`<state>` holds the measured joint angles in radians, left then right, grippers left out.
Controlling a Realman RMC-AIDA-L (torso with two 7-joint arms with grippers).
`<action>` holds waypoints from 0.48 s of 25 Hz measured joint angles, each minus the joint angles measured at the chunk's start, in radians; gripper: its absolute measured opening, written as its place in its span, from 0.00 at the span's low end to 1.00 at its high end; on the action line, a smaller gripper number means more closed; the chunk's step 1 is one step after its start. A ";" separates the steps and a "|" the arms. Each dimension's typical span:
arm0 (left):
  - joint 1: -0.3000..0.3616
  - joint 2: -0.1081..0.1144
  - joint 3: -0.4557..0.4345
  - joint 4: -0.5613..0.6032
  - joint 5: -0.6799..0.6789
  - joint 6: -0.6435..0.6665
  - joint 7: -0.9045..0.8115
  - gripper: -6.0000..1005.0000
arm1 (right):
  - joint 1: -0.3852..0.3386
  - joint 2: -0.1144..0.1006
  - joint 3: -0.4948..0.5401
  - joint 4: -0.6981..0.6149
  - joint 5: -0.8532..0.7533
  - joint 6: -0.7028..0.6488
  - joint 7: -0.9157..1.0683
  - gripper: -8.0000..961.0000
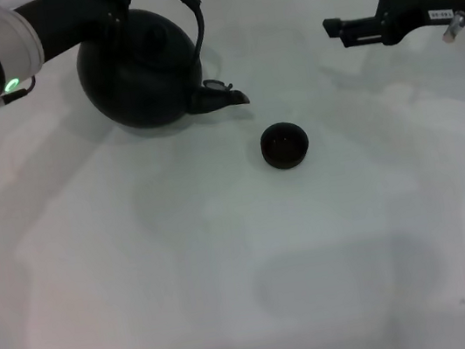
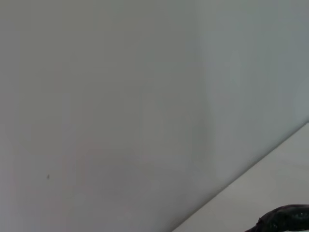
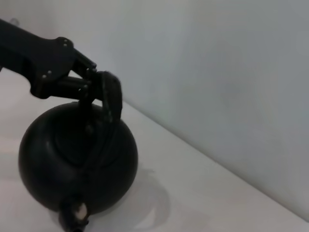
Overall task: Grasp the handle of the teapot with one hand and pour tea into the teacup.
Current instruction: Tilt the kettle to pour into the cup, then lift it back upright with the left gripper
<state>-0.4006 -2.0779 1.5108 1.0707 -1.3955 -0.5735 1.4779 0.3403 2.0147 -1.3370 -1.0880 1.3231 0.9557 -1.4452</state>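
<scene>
Teacup (image 1: 284, 145) sits mid-frame on the surface (image 1: 230, 272); upper left, left pincer (image 3: 94, 84) is clamped on the handle (image 3: 112, 99) of the teapot (image 1: 141, 74). Upper right, right pincer (image 1: 349, 30) hangs open, empty.

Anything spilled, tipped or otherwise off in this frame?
No spill shows. The teapot tilts spout-down toward the teacup, held by the left gripper on the handle; that fits pouring. The spout stops short of the cup. The right gripper is moving slowly, open.
</scene>
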 joint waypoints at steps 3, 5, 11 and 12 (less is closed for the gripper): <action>0.013 0.000 0.026 0.041 0.060 0.013 -0.039 0.15 | -0.001 0.000 0.011 0.003 0.015 -0.002 -0.013 0.88; 0.019 0.000 0.037 0.062 0.086 0.014 -0.052 0.15 | -0.001 0.000 0.014 0.003 0.026 -0.005 -0.017 0.88; 0.025 0.001 0.063 0.098 0.121 0.008 -0.074 0.15 | -0.001 -0.001 0.042 0.010 0.058 -0.010 -0.024 0.88; 0.024 0.001 0.066 0.102 0.132 0.008 -0.081 0.15 | -0.002 -0.001 0.050 0.012 0.069 -0.010 -0.028 0.88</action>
<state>-0.3764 -2.0764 1.5765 1.1727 -1.2640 -0.5660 1.3966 0.3386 2.0136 -1.2875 -1.0764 1.3919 0.9452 -1.4730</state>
